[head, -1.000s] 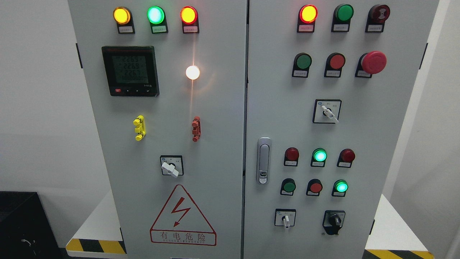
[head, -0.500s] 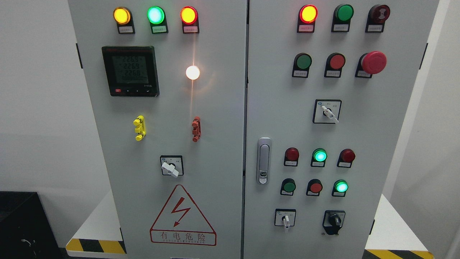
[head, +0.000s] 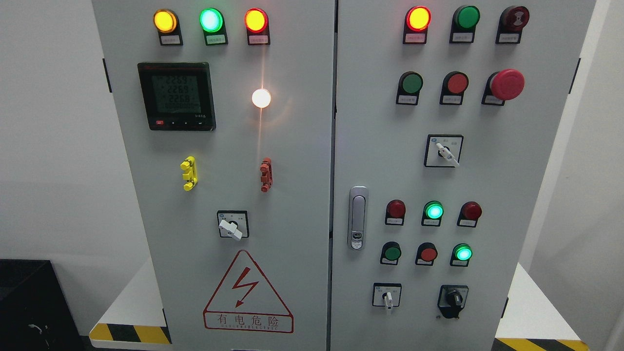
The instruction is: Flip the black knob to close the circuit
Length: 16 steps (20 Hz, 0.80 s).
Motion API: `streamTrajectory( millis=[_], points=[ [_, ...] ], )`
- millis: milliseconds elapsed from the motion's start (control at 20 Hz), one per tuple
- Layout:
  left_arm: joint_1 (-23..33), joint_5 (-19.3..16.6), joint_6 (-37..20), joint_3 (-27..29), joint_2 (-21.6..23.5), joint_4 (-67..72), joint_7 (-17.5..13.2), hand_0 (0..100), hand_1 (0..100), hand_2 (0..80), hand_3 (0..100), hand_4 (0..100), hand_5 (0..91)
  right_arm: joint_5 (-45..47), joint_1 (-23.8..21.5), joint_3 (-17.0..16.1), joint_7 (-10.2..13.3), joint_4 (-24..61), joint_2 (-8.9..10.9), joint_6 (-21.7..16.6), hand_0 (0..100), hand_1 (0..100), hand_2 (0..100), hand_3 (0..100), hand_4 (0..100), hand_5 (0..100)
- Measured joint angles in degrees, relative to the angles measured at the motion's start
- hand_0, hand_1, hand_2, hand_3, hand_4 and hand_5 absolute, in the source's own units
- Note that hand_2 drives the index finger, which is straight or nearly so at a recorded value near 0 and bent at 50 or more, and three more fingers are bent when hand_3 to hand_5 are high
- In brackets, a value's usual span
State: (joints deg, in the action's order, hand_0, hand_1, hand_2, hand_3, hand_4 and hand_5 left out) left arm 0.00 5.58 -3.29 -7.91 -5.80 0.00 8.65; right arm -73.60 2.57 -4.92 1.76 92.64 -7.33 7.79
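So neither of my hands shows in the head view, and I cannot tell whether their fingers are spread or curled. The black rotary knob (head: 454,298) sits in its black square plate near the lower right corner of the right grey steel cabinet door (head: 531,195), its handle pointing roughly straight down. It is the lowest control on that door, probably so it can be reached easily. Just to its left, apart from it, is a small white-handled selector switch (head: 387,296), and above it a lit green indicator lamp (head: 462,253). The big red mushroom stop button (head: 507,84) is well apart, near the door's upper right corner. I judge the task not yet begun: my right hand must reach the knob and turn it.
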Motion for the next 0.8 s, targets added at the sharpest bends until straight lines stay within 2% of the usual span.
streamTrajectory(
  millis=[800],
  points=[
    [0.0, 0.01, 0.0, 0.0, 0.0, 0.0, 0.0, 12, 56, 0.0, 0, 0, 0.0, -3.35, 6.74, -2.3, -4.85, 1.53, 0.4, 2.5, 0, 0, 89, 100, 94, 100]
  ],
)
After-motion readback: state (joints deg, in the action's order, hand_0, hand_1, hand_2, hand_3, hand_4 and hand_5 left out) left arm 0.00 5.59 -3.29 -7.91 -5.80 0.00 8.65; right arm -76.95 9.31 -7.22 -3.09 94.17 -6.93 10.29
